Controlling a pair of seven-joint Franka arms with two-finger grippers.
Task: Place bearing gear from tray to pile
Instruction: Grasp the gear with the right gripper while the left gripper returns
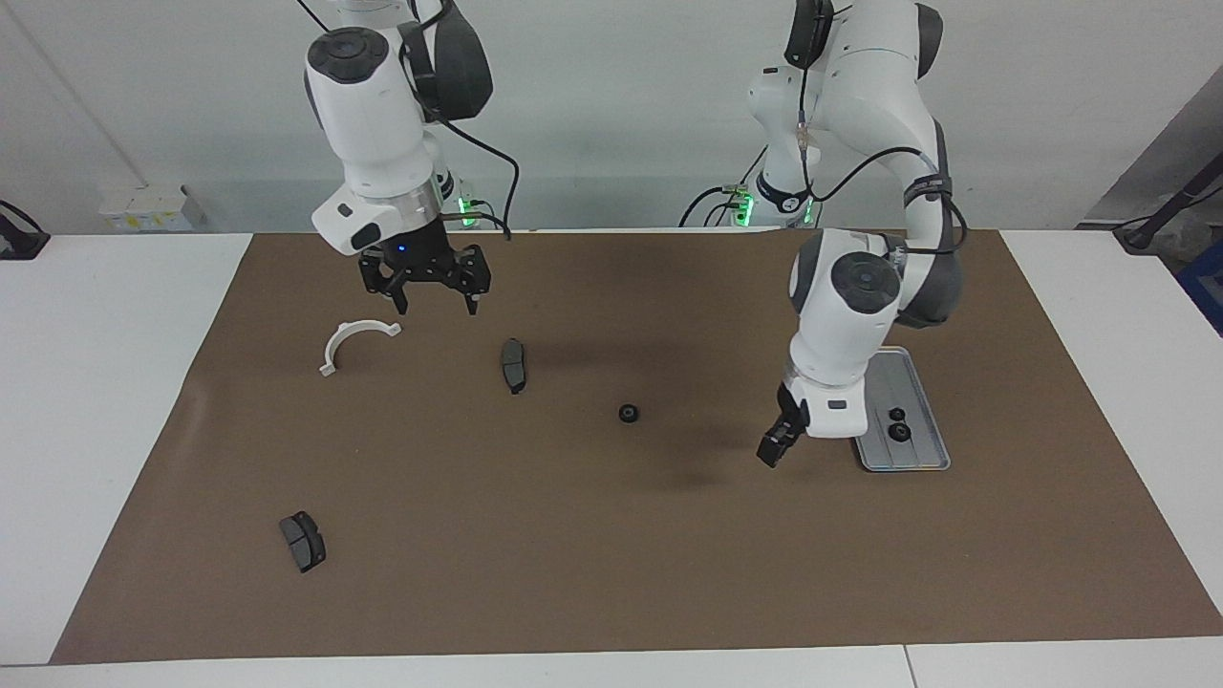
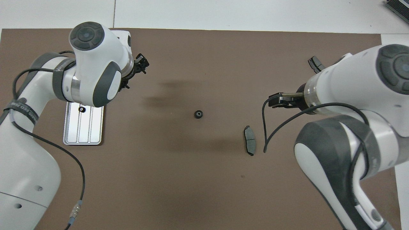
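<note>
L gripper (image 1: 776, 449) empty, jaws apart, up beside tray (image 1: 932, 457); 2 gears (image 1: 897, 424) left. Next: centre over 1, descend straight. R gripper (image 1: 435, 303) open, moving in toward the table's middle.

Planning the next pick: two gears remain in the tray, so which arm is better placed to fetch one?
Left, probably. Its end effector hangs empty beside the tray holding the gears; the right end effector is up near the white bracket.
</note>
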